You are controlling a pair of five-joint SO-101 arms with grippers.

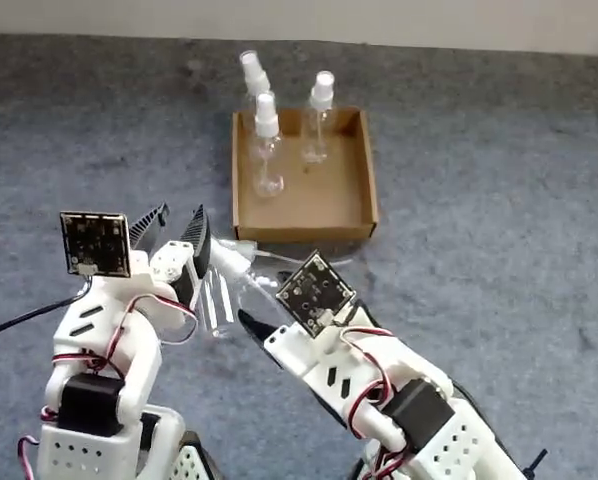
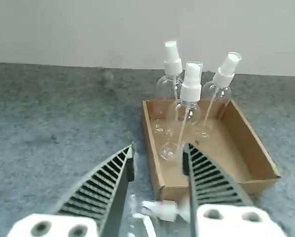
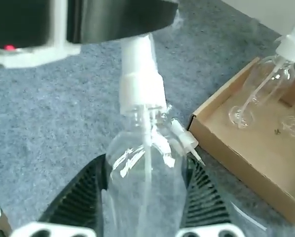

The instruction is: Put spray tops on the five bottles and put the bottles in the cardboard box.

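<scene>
Low in the high view, the right gripper is closed around a clear bottle, its two dark ribbed fingers pressed against the sides of the bottle. The bottle is see-through plastic with rounded shoulders. It has a white spray top fitted on its neck and a thin tube running down inside.

To the lower left of the frame, the left gripper is partly open, with its ribbed fingers apart and nothing between them. It hangs just above the spray-top end of the clear bottle.

A loose spray top lies on the grey carpet just beside the clear bottle, on the side towards the box. It is white, with a thin tube trailing from it.

Farther back, in the upper middle of the frame, sits the shallow brown cardboard box, open at the top. Three capped bottles stand upright inside it. The left-hand bottle is near the left wall, and the right-hand bottle is near the far wall. Both are clear, with white spray tops.

The third bottle, also clear and also capped, stands in the far left corner of the box.
</scene>
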